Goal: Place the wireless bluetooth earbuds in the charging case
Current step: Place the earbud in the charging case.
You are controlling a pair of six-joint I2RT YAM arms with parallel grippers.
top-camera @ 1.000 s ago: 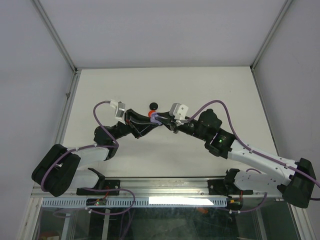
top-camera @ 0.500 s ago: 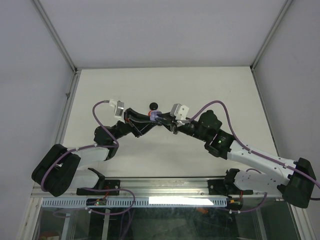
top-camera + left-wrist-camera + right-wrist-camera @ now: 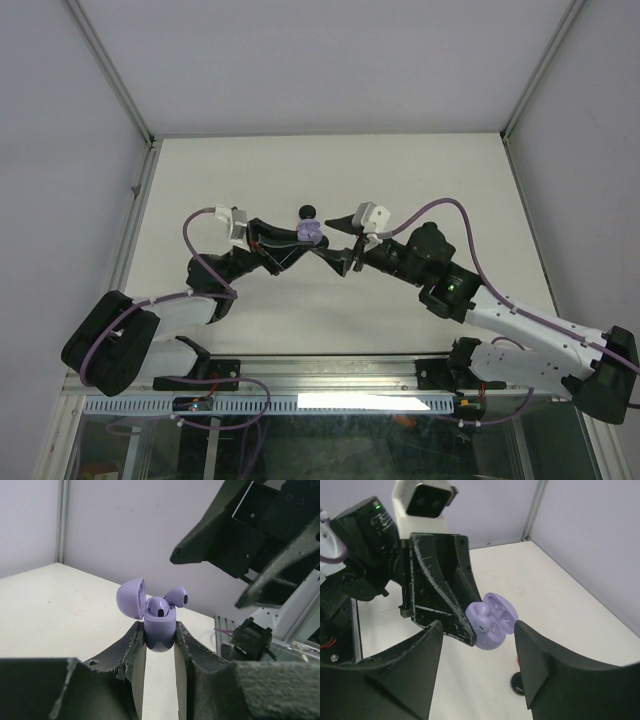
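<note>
Lilac charging case, lid open, clamped in left fingers; both earbuds sit in it, one seemingly proud. Right fingers at its 3 o'clock, spread, empty. Seating step; next: gentle press home.

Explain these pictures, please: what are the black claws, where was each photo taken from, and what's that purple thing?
These are two robot arms bolted to a white table. One picture looks down from above; the other two come from cameras on each wrist. The left claw pinches an open lilac earbud case, with two lilac earbuds sitting in it. The right claw is open and empty, close to the case. A small black item lies on the table beyond them.
</note>
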